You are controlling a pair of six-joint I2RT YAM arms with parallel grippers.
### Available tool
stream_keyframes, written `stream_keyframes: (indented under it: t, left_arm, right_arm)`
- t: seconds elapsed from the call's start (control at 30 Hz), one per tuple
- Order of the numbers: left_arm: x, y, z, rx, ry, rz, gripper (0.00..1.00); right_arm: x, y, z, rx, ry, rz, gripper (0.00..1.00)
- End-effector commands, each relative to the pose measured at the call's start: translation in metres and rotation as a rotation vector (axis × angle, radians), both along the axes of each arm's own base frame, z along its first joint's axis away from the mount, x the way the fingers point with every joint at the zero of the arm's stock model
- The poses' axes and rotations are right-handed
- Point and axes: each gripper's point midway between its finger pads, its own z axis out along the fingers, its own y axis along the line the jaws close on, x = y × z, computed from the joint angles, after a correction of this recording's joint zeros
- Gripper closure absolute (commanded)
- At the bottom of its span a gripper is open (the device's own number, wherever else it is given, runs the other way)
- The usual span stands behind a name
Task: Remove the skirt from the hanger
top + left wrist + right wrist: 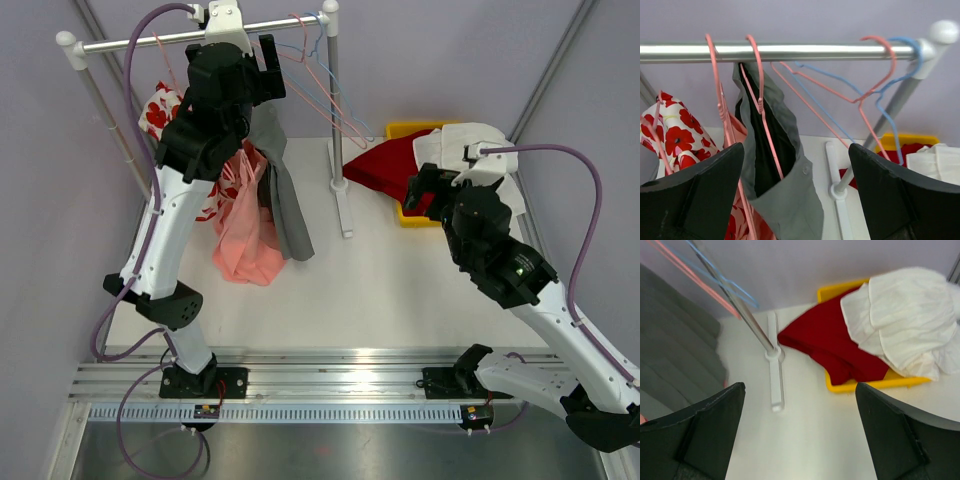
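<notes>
A grey skirt (283, 190) hangs from a pink hanger (759, 95) on the metal rail (180, 38). In the left wrist view the skirt (790, 200) hangs by its waistband, black lining showing. My left gripper (796, 165) is open, high up just in front of the rail, with the skirt's waistband ahead of its fingers and not touched. My right gripper (799, 430) is open and empty above the table, right of the rack's foot (774, 370). The skirt's pleats (675, 355) show at the left of the right wrist view.
A pink garment (245, 225) and a red-flowered white one (160, 110) hang left of the skirt. Empty pink (875, 85) and blue hangers (892, 100) hang at the rail's right end. A yellow tray (415, 215) holds red (385, 165) and white clothes (470, 150).
</notes>
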Motion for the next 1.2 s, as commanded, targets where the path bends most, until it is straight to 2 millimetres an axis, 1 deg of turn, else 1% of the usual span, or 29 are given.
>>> stream_keyframes:
  t: [0.0, 0.03, 0.1, 0.13, 0.23, 0.27, 0.37, 0.4, 0.47, 0.5, 0.6, 0.7, 0.73, 0.8, 0.83, 0.87, 0.93, 0.97, 1.03, 1.17]
  left_arm:
    - [0.016, 0.005, -0.001, -0.063, 0.002, -0.049, 0.12]
    - [0.025, 0.009, -0.009, -0.060, 0.018, -0.030, 0.12]
    - [0.033, 0.011, -0.015, -0.075, 0.026, -0.023, 0.13]
    - [0.040, 0.012, -0.022, -0.074, 0.040, -0.021, 0.13]
    - [0.051, 0.016, -0.032, -0.084, 0.059, -0.011, 0.14]
    - [0.057, 0.016, -0.042, -0.083, 0.080, -0.012, 0.15]
    - [0.066, 0.016, -0.054, -0.101, 0.103, -0.014, 0.16]
    - [0.071, 0.016, -0.063, -0.102, 0.119, -0.010, 0.18]
    - [0.076, 0.018, -0.069, -0.103, 0.130, -0.006, 0.20]
    - [0.081, 0.017, -0.076, -0.097, 0.143, -0.005, 0.22]
    - [0.089, 0.020, -0.083, -0.099, 0.153, 0.005, 0.25]
    - [0.092, 0.018, -0.082, -0.112, 0.142, -0.009, 0.31]
    - [0.093, 0.018, -0.082, -0.112, 0.139, -0.009, 0.35]
    - [0.096, 0.018, -0.081, -0.112, 0.129, -0.007, 0.41]
    - [0.098, 0.018, -0.083, -0.113, 0.132, -0.005, 0.46]
    - [0.100, 0.019, -0.084, -0.117, 0.131, 0.000, 0.57]
    - [0.103, 0.021, -0.087, -0.120, 0.135, 0.008, 0.72]
    - [0.103, 0.022, -0.087, -0.121, 0.134, 0.014, 0.88]
    - [0.103, 0.025, -0.086, -0.125, 0.131, 0.031, 1.00]
    - [0.097, 0.028, -0.073, -0.123, 0.108, 0.032, 1.00]
  right_arm:
    - [-0.013, 0.004, -0.028, 0.041, 0.075, 0.041, 0.00]
    - [-0.017, 0.001, -0.034, 0.045, 0.086, 0.042, 0.01]
    - [-0.020, 0.000, -0.041, 0.038, 0.099, 0.045, 0.00]
    - [-0.022, -0.002, -0.047, 0.030, 0.110, 0.042, 0.01]
    - [-0.023, -0.004, -0.053, 0.017, 0.122, 0.041, 0.01]
    - [-0.024, -0.004, -0.055, 0.012, 0.125, 0.040, 0.01]
    - [-0.023, -0.003, -0.059, 0.008, 0.129, 0.041, 0.01]
    - [-0.022, -0.003, -0.061, 0.004, 0.133, 0.040, 0.01]
    - [-0.021, -0.002, -0.065, -0.003, 0.142, 0.041, 0.01]
    - [-0.020, -0.001, -0.066, -0.006, 0.144, 0.041, 0.01]
    - [-0.020, -0.001, -0.071, -0.013, 0.153, 0.040, 0.01]
    - [-0.019, 0.000, -0.077, -0.021, 0.162, 0.040, 0.00]
    - [-0.019, 0.000, -0.079, -0.024, 0.165, 0.038, 0.01]
    - [-0.018, 0.000, -0.083, -0.029, 0.172, 0.036, 0.01]
    - [-0.018, 0.000, -0.086, -0.035, 0.178, 0.036, 0.01]
    - [-0.018, 0.000, -0.086, -0.034, 0.177, 0.036, 0.01]
    - [-0.018, 0.000, -0.088, -0.036, 0.180, 0.034, 0.00]
    - [-0.018, -0.001, -0.089, -0.040, 0.181, 0.030, 0.00]
    - [-0.017, -0.001, -0.091, -0.044, 0.184, 0.026, 0.01]
    - [-0.017, 0.000, -0.092, -0.044, 0.188, 0.027, 0.01]
